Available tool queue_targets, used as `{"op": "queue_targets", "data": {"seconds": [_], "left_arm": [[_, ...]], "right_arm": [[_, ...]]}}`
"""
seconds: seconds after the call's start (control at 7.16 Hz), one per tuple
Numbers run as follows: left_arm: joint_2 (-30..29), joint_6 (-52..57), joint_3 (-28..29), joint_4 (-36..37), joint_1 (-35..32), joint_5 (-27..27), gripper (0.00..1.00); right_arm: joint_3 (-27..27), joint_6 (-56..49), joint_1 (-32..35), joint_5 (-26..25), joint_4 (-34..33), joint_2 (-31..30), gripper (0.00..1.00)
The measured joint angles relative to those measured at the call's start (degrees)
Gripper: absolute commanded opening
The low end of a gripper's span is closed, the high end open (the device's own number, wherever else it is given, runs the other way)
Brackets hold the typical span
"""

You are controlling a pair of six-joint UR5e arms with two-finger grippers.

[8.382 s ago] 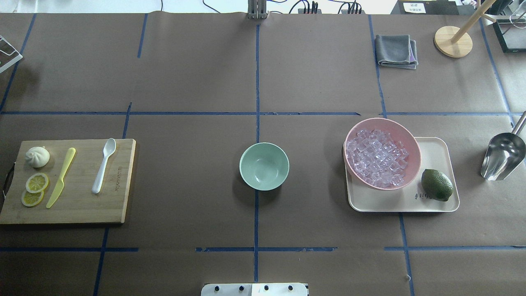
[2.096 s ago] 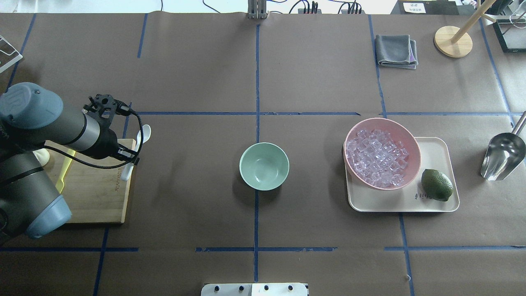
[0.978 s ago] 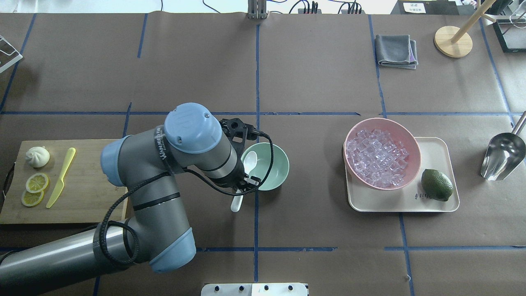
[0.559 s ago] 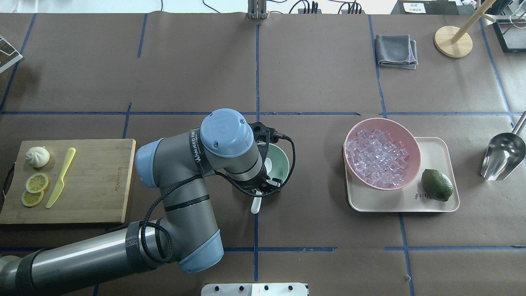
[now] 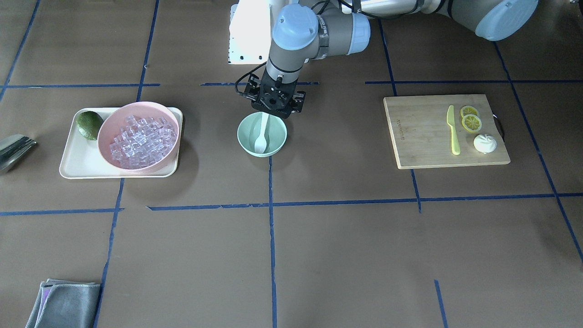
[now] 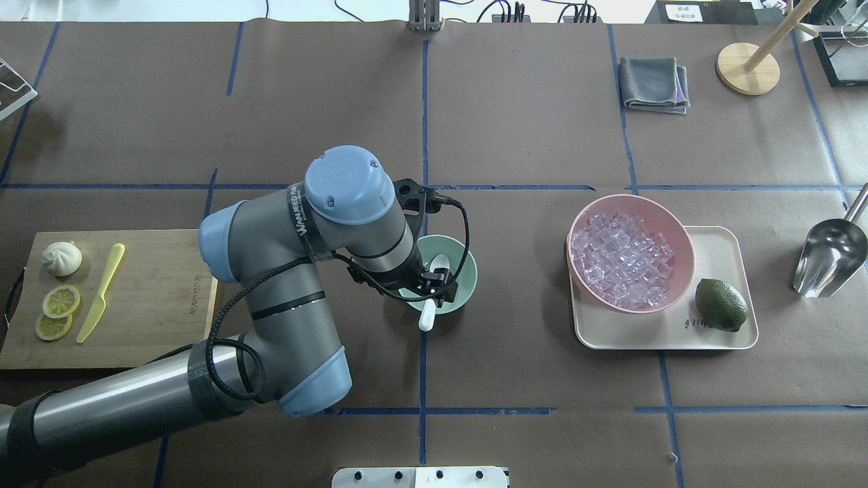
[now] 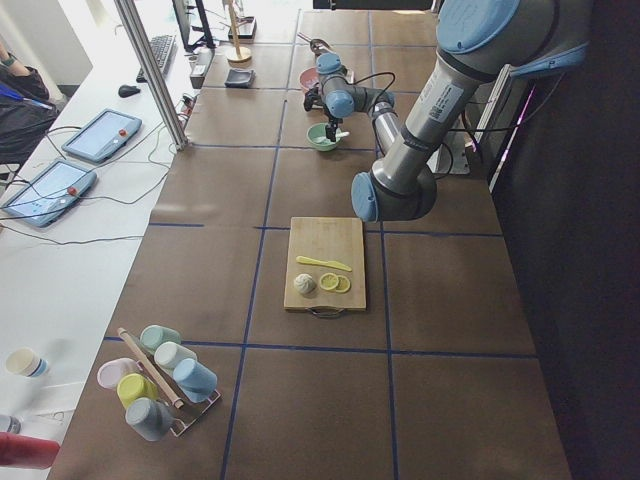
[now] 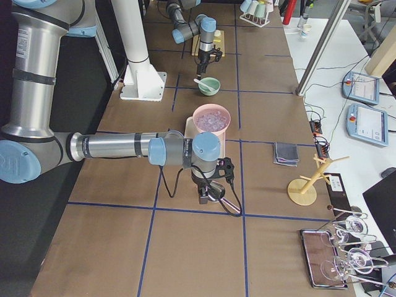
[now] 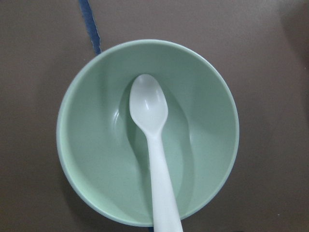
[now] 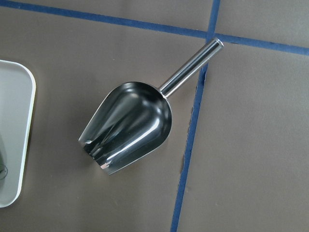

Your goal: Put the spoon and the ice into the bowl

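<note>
The mint-green bowl (image 6: 469, 270) stands mid-table. The white spoon (image 6: 441, 264) has its scoop inside the bowl and its handle slanting out over the near rim. The left wrist view shows the spoon (image 9: 149, 106) in the bowl (image 9: 96, 145). My left gripper (image 6: 432, 293) is over that rim, open after letting go of the spoon's handle; its fingers are hidden by the wrist. The clear ice cubes (image 6: 620, 261) fill the pink bowl (image 6: 689, 266). My right gripper (image 8: 203, 197) shows only in the right side view, and I cannot tell whether it is open or shut.
The pink bowl and a lime (image 6: 721, 305) sit on a cream tray (image 6: 720, 245). A metal scoop (image 6: 831, 257) lies right of it, below the right wrist camera (image 10: 128, 125). A cutting board (image 6: 156, 305) holds a yellow knife (image 6: 102, 291). A grey cloth (image 6: 654, 83) is at the far right.
My left arm took the spoon off the cutting board and carried it right to the green bowl. In the last half second the spoon came down, with its scoop inside the bowl.
</note>
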Motion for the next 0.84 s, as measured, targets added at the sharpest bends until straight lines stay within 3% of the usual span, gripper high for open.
{"op": "queue_targets", "data": {"seconds": [0.56,0.84], "left_arm": [[16.3,24.4,-13.7,12.1,-14.8,-4.3,1.00],[28.1,32.1,-20.4,13.2,-24.8,-4.9,1.00]], "right_arm": [[5.2,8.4,-3.4,-0.1,1.1,0.6,1.00],[7.7,15.3,-6.6,-0.4,1.0,2.7,1.00]]}}
